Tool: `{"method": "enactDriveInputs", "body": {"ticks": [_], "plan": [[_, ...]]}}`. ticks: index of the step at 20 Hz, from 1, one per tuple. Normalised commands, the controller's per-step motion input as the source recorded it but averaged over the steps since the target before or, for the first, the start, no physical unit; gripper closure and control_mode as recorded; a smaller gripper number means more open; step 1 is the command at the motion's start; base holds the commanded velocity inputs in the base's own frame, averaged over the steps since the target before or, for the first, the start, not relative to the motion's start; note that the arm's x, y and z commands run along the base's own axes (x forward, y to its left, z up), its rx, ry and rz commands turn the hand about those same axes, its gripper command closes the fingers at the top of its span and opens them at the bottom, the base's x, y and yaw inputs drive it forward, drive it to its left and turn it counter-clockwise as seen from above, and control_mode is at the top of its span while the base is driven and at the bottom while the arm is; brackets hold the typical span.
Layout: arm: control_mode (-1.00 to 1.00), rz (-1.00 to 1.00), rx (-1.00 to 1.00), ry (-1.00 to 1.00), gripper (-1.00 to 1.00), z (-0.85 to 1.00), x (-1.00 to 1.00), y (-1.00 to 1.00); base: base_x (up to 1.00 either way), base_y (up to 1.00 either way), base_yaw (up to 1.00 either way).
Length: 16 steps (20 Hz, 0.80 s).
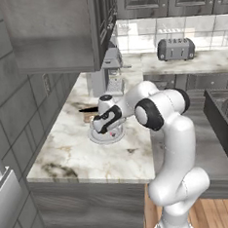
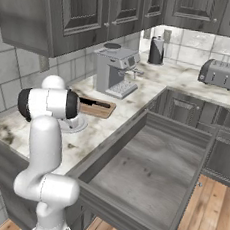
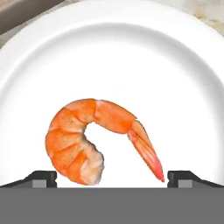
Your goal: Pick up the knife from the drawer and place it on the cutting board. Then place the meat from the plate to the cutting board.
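1. The gripper [image 3: 112, 178] hung directly over the plate [image 3: 183, 65], its jaws spread wide and holding nothing.
2. In the hand view the meat [image 3: 87, 135], a curled orange-red shrimp, lay on the white plate between the two dark fingertips [image 3: 41, 178], its curved body nearer one tip and its pointed tail reaching close to the other.
3. Whether the tips touched the meat or the plate could not be told; the shrimp lay flat on the plate surface, not lifted.
4. From the left base view the hand [image 1: 108, 120] pointed down at the plate [image 1: 99, 138], which sat on the marble counter [image 1: 90, 157] near the wall side.
5. The cutting board [image 2: 98, 109] lay on the counter just beyond the plate, and the knife [image 2: 94, 103] rested along its top, black blade and dark handle lengthwise on the wood.
6. The drawer [image 2: 152, 166] stood pulled wide open to the right of the arm, its grey floor bare.
7. A coffee machine [image 2: 114, 69] stood behind the board, and a toaster [image 2: 223, 74] sat on the far counter run.
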Motion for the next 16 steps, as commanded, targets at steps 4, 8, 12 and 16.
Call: {"method": "enactDriveInputs", "body": {"ticks": [4, 8, 12, 16], "plan": [[-1.0, 0.01, 0.0, 0.0, -1.0, -0.15, 0.21, 0.0, 0.0, 0.0, 0.0], [-1.0, 0.0, 0.0, -0.01, -1.0, -0.04, 0.24, 0.0, 0.0, 0.0, 0.0], [-1.0, 0.02, 0.0, 0.0, -1.0, -0.48, 0.24, 0.0, 0.0, 0.0, 0.0], [-1.0, 0.03, 0.0, 0.0, -1.0, -0.64, 0.4, 0.0, 0.0, 0.0, 0.0]]}}
